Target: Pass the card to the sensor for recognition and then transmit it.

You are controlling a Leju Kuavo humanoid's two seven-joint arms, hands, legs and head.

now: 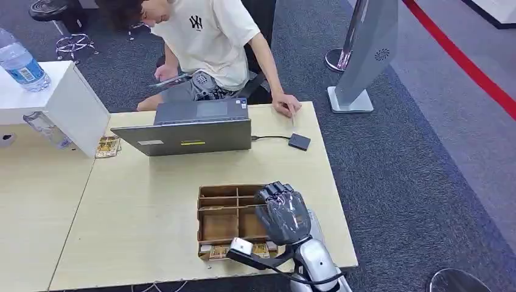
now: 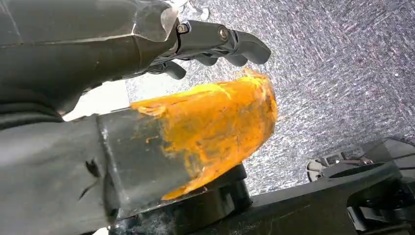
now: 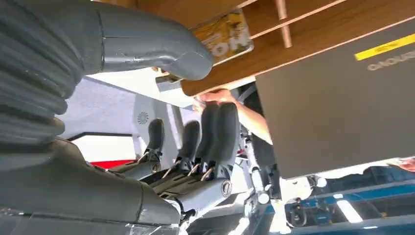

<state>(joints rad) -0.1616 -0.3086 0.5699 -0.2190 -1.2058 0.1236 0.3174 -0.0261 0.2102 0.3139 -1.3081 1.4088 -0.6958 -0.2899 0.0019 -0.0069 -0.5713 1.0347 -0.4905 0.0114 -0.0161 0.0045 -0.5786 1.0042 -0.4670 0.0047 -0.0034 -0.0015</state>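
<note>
Cards (image 1: 263,249) are lying in the near row of the wooden tray (image 1: 220,210), which is sitting at the table's (image 1: 140,207) near edge. Right hand (image 1: 282,213) is hovering over the tray's right side, fingers apart and gripping nothing. Beyond the tray, a laptop (image 1: 191,135) is standing open, with a small black sensor (image 1: 299,142) just to its right, where a person's hand (image 1: 286,107) is resting. Left hand (image 2: 215,44) is hanging above the carpet, fingers extended, holding nothing.

The person's cream T-shirt (image 1: 210,33) bears a dark "NY" monogram; the laptop's (image 1: 191,139) yellow label (image 1: 192,143) seems illegible.
</note>
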